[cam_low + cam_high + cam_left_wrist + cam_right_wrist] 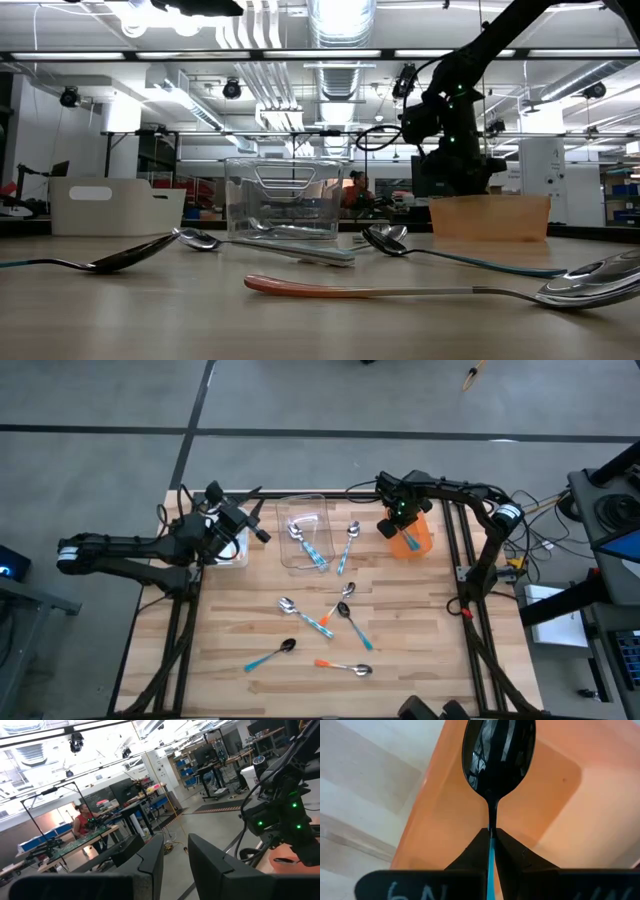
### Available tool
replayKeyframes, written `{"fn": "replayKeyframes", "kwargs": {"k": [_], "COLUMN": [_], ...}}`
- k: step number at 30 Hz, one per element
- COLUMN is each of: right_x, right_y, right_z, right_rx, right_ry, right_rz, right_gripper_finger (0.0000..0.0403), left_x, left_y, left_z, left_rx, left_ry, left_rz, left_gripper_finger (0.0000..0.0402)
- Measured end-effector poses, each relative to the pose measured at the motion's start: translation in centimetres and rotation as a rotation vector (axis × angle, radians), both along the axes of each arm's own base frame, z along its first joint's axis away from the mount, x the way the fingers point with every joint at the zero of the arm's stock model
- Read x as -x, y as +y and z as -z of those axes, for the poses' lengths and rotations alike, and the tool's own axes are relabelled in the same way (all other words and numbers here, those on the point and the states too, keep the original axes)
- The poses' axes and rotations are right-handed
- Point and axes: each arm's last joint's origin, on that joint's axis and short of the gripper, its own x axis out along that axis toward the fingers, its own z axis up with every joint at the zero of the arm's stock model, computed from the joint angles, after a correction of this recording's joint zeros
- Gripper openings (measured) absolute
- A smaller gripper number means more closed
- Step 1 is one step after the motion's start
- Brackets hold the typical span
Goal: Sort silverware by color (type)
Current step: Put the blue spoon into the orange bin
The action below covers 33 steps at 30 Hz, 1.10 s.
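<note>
A dark-bowled spoon [498, 755] with a light blue handle is held crosswise between the fingertips of the right gripper [491, 836], which are pinched together on its neck. In the right wrist view it is directly over the open orange bin [560, 815]; in the high view the same bin sits at the upper right of the table [420, 660], with the gripper above it.

Judging by how things lie, the sorting is partly done. The clear bin [304, 530] at upper centre already holds at least two spoons, one with a light blue handle [314, 550] (their exact number is hard to make out). Another silver spoon [347, 546] lies just beside that bin on the wood. Five more are scattered lower down: a crossed cluster of three at centre [330, 612], a dark-bowled one with a blue handle [270, 654] at lower left of centre, and a silver one with an orange handle [345, 666] below centre. So the held spoon is about to be dropped, and roughly half the set is left.

The right arm reaches in from the right edge, elbow bent, wrist pointing down into the bin. The left arm stretches in from the left edge; its left gripper [175, 862] sits over the white bin [228, 550] at upper left, fingers slightly apart with nothing between them.
</note>
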Motion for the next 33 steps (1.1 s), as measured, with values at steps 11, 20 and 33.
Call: {"fn": "replayKeyframes", "kwargs": {"k": [11, 20, 33], "right_x": [0.3, 0.5, 0.8], "right_y": [0.3, 0.5, 0.7], "right_z": [0.8, 1.8, 2.6], "right_rx": [-0.01, 0.0, -0.003], "right_ry": [0.01, 0.0, 0.007], "right_rz": [0.0, 0.001, 0.001], "right_gripper_finger": [0.0009, 0.0009, 0.0009], "left_x": [0.0, 0.0, 0.0], "left_y": [0.0, 0.0, 0.0], "left_z": [0.0, 0.0, 0.0], "left_rx": [0.0, 0.0, 0.0], "left_ry": [-0.002, -0.002, -0.002], "left_rz": [0.0, 0.0, 0.0], "left_gripper_finger": [0.0071, 0.0071, 0.0071]}}
